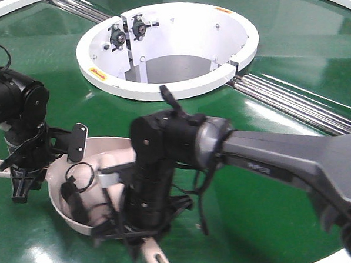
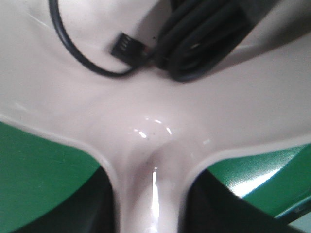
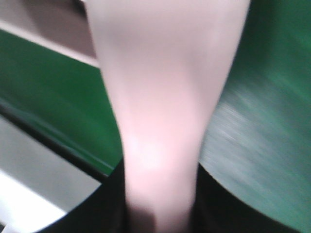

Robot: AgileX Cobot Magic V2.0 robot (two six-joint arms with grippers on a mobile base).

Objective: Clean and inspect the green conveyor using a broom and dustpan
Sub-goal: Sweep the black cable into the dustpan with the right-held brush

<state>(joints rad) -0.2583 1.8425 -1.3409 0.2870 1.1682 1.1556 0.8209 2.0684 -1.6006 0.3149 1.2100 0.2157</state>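
The green conveyor (image 1: 289, 55) fills the front view around its white ring-walled opening (image 1: 173, 87). The pink-beige dustpan (image 1: 100, 150) rests on the belt at lower left. My left gripper (image 1: 22, 184) is shut on its handle. In the left wrist view the handle runs between the jaws of the left gripper (image 2: 153, 208) into the dustpan's bowl (image 2: 155, 97). My right gripper (image 1: 139, 227) hangs over the dustpan's near rim, shut on the broom (image 1: 154, 256), whose handle end pokes out below. The right wrist view shows the blurred broom (image 3: 165, 87) clamped in the right gripper (image 3: 160, 208); its bristles are hidden.
A coiled black cable (image 2: 194, 43) with a small connector (image 2: 126, 46) lies inside the dustpan, also seen as the cable (image 1: 73, 193) in the front view. Silver rollers (image 1: 292, 102) cross the belt on the right. A grey-white edge (image 3: 43, 179) borders the belt.
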